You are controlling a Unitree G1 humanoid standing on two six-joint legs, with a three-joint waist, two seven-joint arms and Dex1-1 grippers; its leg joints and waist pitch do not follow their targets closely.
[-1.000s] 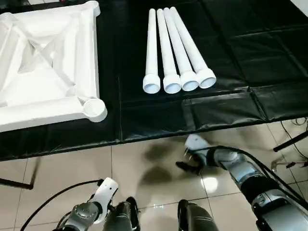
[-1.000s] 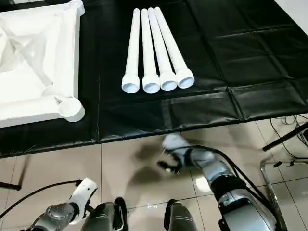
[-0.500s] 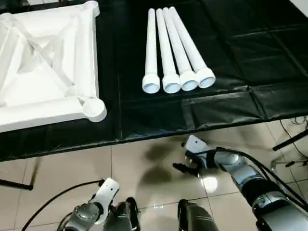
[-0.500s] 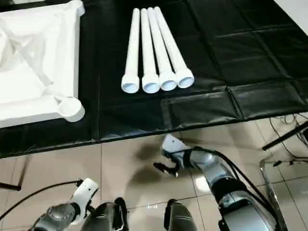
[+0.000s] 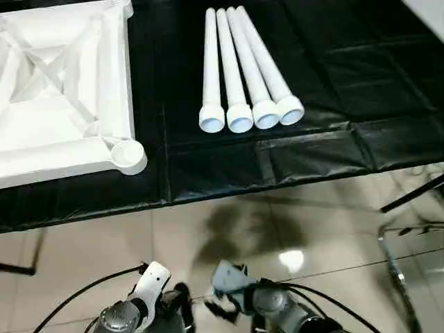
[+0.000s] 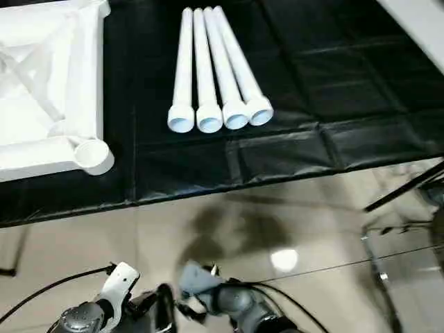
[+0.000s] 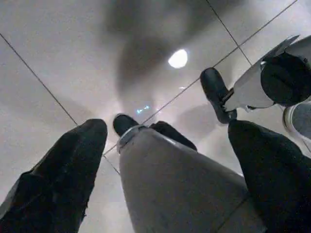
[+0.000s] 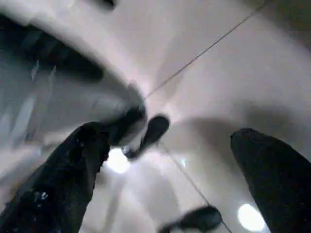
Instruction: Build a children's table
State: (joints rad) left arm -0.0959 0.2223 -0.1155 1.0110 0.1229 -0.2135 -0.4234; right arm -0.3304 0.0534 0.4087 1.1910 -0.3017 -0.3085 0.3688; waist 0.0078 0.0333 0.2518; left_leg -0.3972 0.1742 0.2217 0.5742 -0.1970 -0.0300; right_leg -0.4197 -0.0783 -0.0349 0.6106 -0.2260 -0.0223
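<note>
The children's table lies in parts on a black-covered surface (image 5: 312, 159). Its square white top (image 5: 62, 132) rests upside down at the left, ribs up, with a round corner socket (image 5: 130, 155) at the near corner. Four white tapered legs (image 5: 243, 69) lie side by side to its right, wide ends toward me. Both grippers hang low over the tiled floor, well short of the parts. My left gripper (image 5: 173, 298) is open and empty, its fingers (image 7: 73, 165) spread wide. My right gripper (image 5: 218, 305) sits beside it at bottom centre, open too, fingers (image 8: 73, 165) apart.
The black surface ends at a front edge (image 5: 208, 198), with glossy floor tiles (image 5: 229, 236) below. A dark slanted strut (image 5: 413, 194) and a metal frame (image 5: 399, 236) stand at the right. A thin dark bar (image 5: 17, 268) shows at the left, and a black cable (image 5: 76, 295) runs to my left arm.
My right arm has swung from the right side of the floor in to bottom centre, next to the left gripper. The view has shifted slightly. The table parts lie as before.
</note>
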